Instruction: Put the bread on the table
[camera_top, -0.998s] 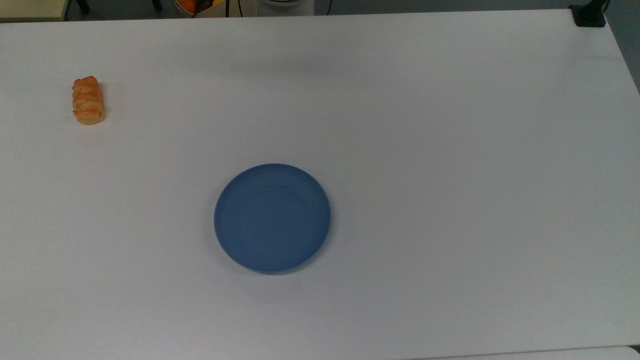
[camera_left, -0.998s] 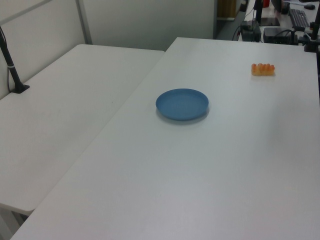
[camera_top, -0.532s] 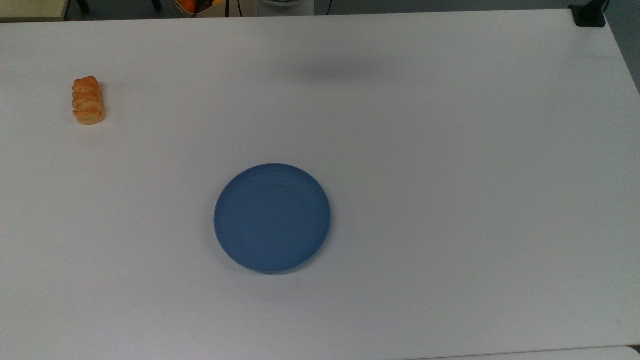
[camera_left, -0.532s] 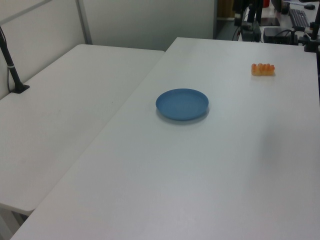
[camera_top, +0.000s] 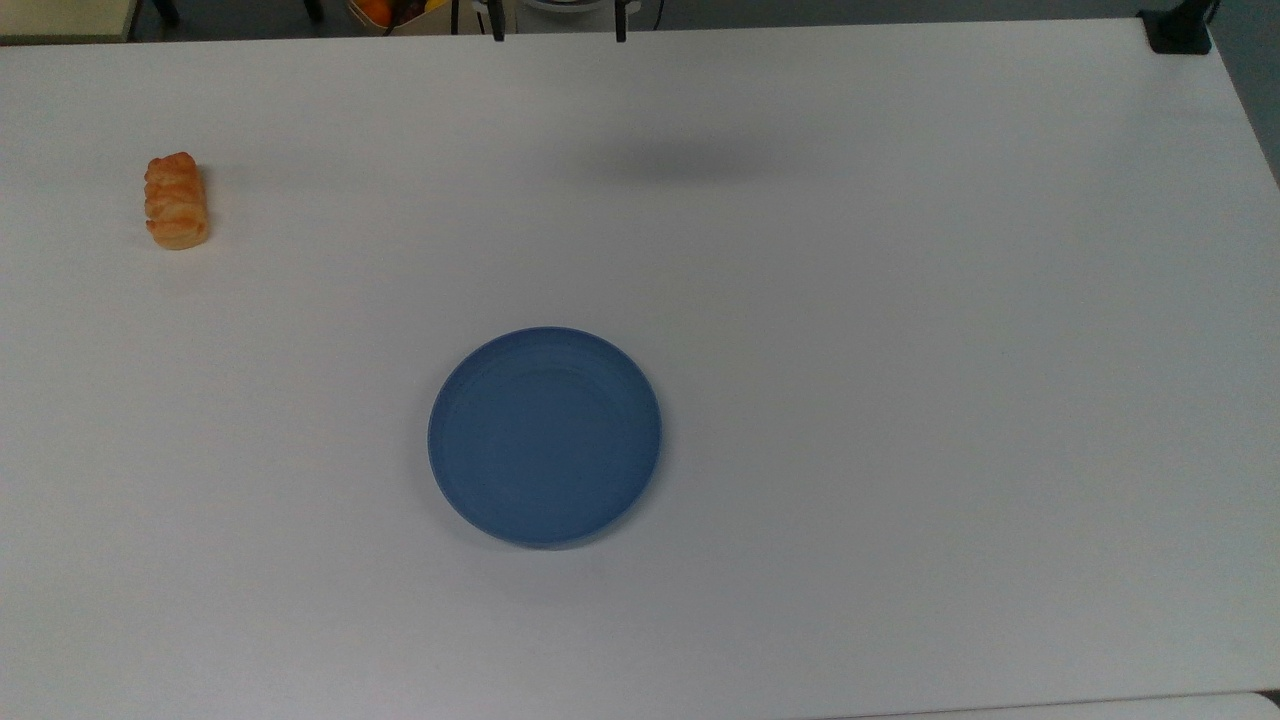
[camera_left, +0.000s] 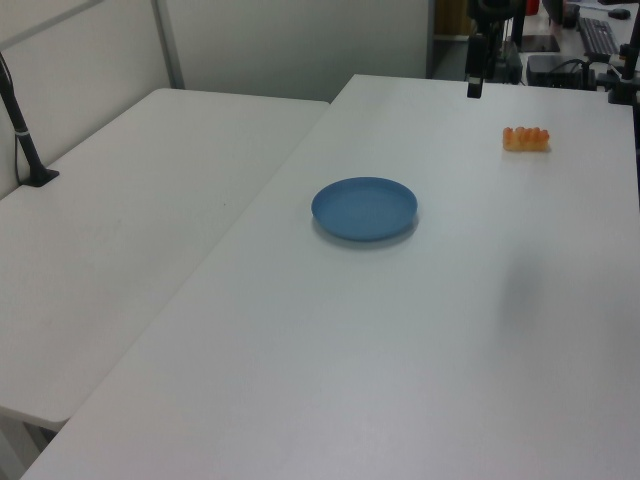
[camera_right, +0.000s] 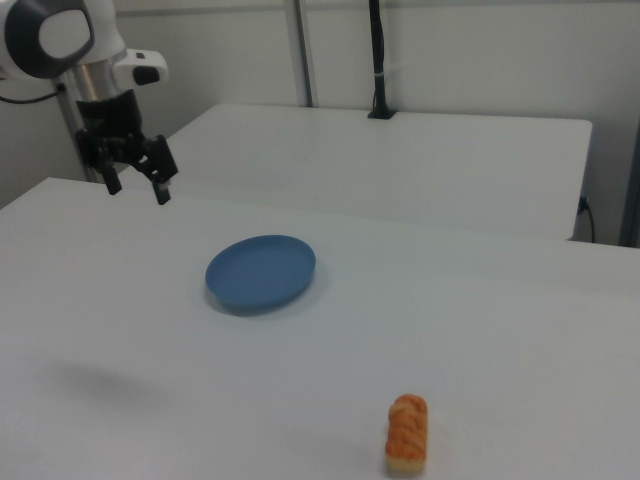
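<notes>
**Bread lying on table, gripper hanging apart**

Lying flat on the white table (camera_top: 900, 300): the bread (camera_top: 176, 200), near the top view's left edge, well apart from the blue plate (camera_top: 545, 436). Sitting empty near the table's middle: that plate. Hanging above the table's far edge in the right view's upper left, fingers spread wide and gripping nothing: the gripper (camera_right: 137, 184). Resting well apart from it, at the right view's bottom: the bread.

- One bread (camera_top: 176, 201) roll, far left in the top view.
- One blue plate (camera_top: 544, 436), centre.
- Two white tables (camera_left: 420, 330), side by side.
- One gripper (camera_right: 137, 176), fingers apart.
</notes>
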